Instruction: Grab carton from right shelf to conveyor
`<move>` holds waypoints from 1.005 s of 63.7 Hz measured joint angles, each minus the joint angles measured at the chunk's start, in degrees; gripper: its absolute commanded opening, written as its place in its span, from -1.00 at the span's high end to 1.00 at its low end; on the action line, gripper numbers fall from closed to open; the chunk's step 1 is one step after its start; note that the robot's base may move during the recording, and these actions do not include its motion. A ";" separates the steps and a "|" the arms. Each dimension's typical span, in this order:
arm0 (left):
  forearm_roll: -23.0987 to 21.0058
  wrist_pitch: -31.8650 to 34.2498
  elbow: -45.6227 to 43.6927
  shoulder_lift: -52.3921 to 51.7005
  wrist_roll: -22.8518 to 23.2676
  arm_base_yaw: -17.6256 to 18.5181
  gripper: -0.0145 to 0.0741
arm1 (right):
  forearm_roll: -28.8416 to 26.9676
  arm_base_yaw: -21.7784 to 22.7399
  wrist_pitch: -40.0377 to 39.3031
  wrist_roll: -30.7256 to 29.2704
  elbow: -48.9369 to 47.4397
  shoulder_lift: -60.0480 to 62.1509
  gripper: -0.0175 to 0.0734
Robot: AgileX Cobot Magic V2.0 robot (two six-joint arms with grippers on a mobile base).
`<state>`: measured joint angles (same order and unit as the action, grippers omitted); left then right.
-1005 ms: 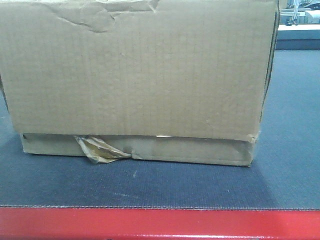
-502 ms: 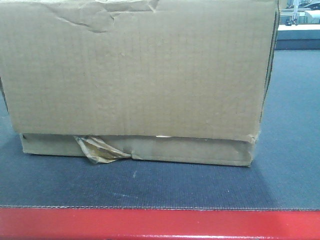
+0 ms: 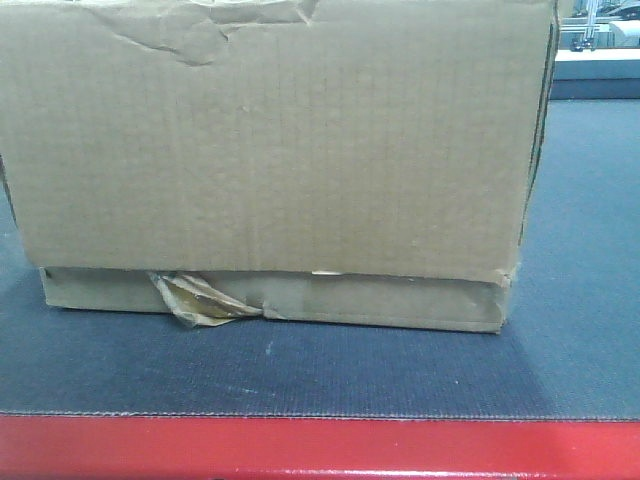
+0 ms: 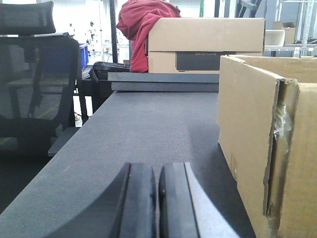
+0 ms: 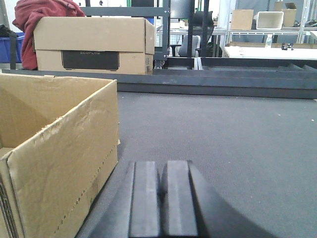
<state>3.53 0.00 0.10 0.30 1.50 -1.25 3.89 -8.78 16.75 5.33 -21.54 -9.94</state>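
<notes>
A worn brown carton [image 3: 270,160] stands on the dark grey conveyor belt [image 3: 300,370] and fills most of the front view; loose tape hangs at its lower left. My left gripper [image 4: 157,171] is shut and empty, low over the belt, to the left of the carton's side [image 4: 262,144]. My right gripper [image 5: 162,168] is shut and empty, low over the belt, to the right of the carton's open-topped side [image 5: 54,148]. Neither gripper touches the carton.
A red edge [image 3: 320,448] runs along the belt's near side. At the belt's far end stands a second cardboard box [image 4: 205,44] beside a red cloth [image 4: 143,25]. A black office chair [image 4: 34,84] is at the left. Shelves and tables [image 5: 267,29] stand behind.
</notes>
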 measured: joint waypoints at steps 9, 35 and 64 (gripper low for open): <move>0.00 0.00 0.00 0.00 0.00 0.00 0.62 | -0.91 0.77 -0.29 -1.89 0.44 0.10 0.79; 0.00 0.00 0.00 0.00 0.00 0.00 0.62 | -12.50 12.27 -10.85 -11.55 15.14 7.92 0.79; 0.00 0.00 0.00 0.00 0.00 0.00 0.62 | -12.50 9.23 -14.26 -11.77 21.57 9.50 0.79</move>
<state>3.53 0.00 0.10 0.30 1.50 -1.25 -8.61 0.46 2.49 -6.44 0.03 -0.44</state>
